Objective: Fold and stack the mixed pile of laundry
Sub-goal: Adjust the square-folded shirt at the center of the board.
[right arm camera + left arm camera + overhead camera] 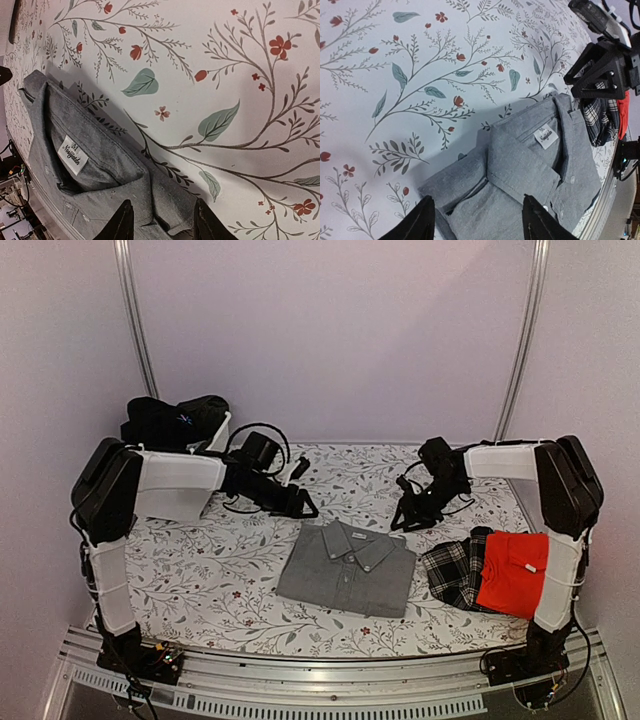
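Observation:
A folded grey collared shirt lies in the middle of the floral tablecloth. It also shows in the left wrist view and the right wrist view. My left gripper is open and empty, hovering just beyond the shirt's far left corner. My right gripper is open and empty above the shirt's far right corner. A folded red shirt lies on black-and-white plaid cloth at the right. A black garment sits at the back left. No blue denim is in view.
The black garment fills a white tub at the back left corner. The table's metal front rail runs along the near edge. The right gripper body shows in the left wrist view, above the plaid cloth.

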Available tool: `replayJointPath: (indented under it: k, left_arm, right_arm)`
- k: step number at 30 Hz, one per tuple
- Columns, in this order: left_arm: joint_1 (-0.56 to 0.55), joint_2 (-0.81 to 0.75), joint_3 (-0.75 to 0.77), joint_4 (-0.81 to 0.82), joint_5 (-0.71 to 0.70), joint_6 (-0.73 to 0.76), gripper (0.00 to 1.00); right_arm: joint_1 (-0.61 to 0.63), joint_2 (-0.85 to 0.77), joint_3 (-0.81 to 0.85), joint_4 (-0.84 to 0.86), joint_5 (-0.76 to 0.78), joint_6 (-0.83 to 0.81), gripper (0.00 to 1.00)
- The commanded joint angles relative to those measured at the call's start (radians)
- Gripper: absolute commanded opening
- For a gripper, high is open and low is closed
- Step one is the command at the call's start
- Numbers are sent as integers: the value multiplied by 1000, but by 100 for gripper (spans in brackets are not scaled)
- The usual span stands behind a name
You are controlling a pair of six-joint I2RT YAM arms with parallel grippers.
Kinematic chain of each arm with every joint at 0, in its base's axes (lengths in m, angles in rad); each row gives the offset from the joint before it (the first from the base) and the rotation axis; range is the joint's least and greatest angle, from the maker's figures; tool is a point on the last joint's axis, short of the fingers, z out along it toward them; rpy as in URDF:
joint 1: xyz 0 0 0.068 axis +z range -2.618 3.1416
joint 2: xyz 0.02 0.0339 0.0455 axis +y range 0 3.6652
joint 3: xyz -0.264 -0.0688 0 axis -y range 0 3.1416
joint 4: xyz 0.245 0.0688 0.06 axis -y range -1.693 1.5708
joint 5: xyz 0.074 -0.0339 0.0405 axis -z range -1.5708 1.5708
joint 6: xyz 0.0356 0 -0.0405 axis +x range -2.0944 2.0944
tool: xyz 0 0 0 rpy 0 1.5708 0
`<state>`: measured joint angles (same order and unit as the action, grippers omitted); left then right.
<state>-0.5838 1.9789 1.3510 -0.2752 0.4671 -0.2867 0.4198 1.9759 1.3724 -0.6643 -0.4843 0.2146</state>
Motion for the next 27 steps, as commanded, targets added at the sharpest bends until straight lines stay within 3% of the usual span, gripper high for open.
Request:
replayJointPath:
  k: [1,9,22,27]
  left_arm:
    - [8,50,45,-43,49,29,56]
    - [6,67,31,-52,81,35,45]
    - [33,60,34,-47,62,30,0]
    - [60,39,11,-21,51,15,0]
  right_arm:
    - [10,72,-12,9,-12,-22,38]
    - [29,132,-16,-7,12,-70,34]
    - [38,165,-18,-17,86,-110,30]
    - [40,170,-22,-21,119,-130,29]
